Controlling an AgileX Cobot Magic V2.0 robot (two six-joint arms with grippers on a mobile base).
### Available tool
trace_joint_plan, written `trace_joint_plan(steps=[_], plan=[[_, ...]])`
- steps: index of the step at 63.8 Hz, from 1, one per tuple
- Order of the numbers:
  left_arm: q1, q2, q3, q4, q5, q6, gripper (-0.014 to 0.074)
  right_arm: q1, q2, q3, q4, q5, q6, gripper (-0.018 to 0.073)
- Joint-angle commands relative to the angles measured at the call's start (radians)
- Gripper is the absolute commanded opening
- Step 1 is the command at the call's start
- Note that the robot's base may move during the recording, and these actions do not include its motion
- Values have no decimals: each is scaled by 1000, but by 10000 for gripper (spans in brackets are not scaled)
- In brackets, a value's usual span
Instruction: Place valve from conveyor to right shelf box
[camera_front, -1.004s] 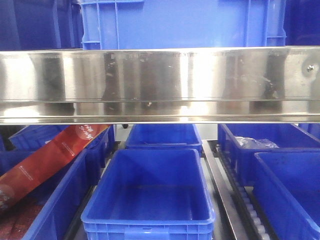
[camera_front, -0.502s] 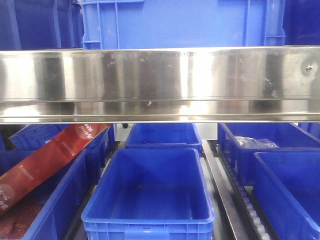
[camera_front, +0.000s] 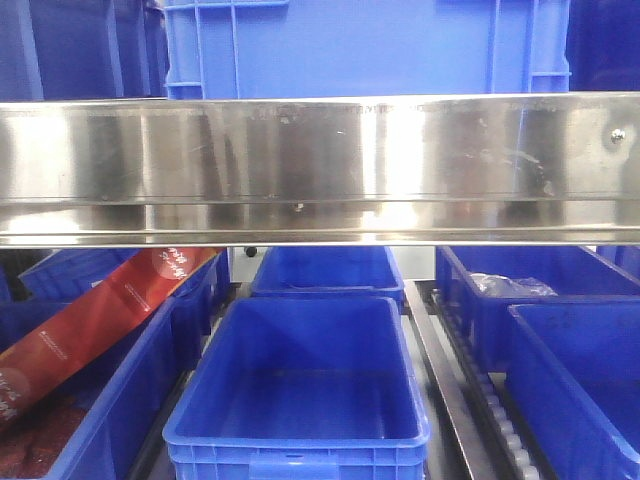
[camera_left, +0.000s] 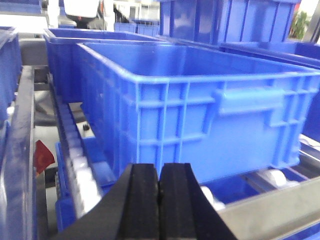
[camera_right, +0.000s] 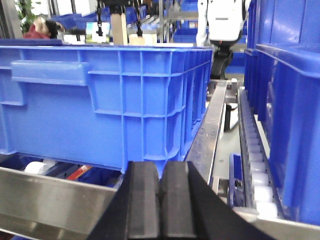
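No valve and no conveyor belt show in any view. My left gripper (camera_left: 159, 172) is shut and empty, its black pads pressed together in front of the outer wall of a blue shelf box (camera_left: 210, 115). My right gripper (camera_right: 160, 172) is shut and empty, low before the corner of another blue box (camera_right: 105, 100). In the front view neither gripper shows. An empty blue box (camera_front: 300, 385) sits at centre on the lower shelf, and blue boxes (camera_front: 570, 370) stand at the right, one holding a clear plastic bag (camera_front: 510, 285).
A shiny steel shelf beam (camera_front: 320, 170) spans the front view, with a large blue crate (camera_front: 360, 50) above it. A red packet (camera_front: 100, 320) leans in the left box. Roller tracks (camera_right: 252, 150) and steel rails (camera_right: 210, 130) run between the boxes.
The front view has shifted very slightly; reflections on the steel beam have changed. The boxes have not moved.
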Motion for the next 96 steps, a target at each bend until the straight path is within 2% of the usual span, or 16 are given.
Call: trace_joint_plan(steps=[1, 22, 47, 55, 62, 72, 88, 96], plan=[[-2, -91, 51, -9, -31, 0, -111, -3, -57, 12, -5, 0, -1, -169], [-2, -290, 94, -9, -23, 0, -111, -3, -103, 12, -5, 4, -1, -169], [-2, -306, 94, -9, -23, 0, -111, -5, -112, 16, -29, 5, -1, -169], [-2, -306, 94, -9, -23, 0, -111, -90, -178, 72, -93, -56, -1, -169], [-2, -306, 94, -9, -25, 0, -111, -194, -271, 154, -93, -31, -1, -169], [-2, -306, 94, -9, -25, 0, -111, -280, -377, 276, -93, -31, -1, -169], [-2, -306, 94, -9, -25, 0, -111, -260, -377, 322, -91, -31, -1, -169], [-2, -306, 94, -9, -25, 0, -111, -224, -377, 322, -91, -31, -1, -169]])
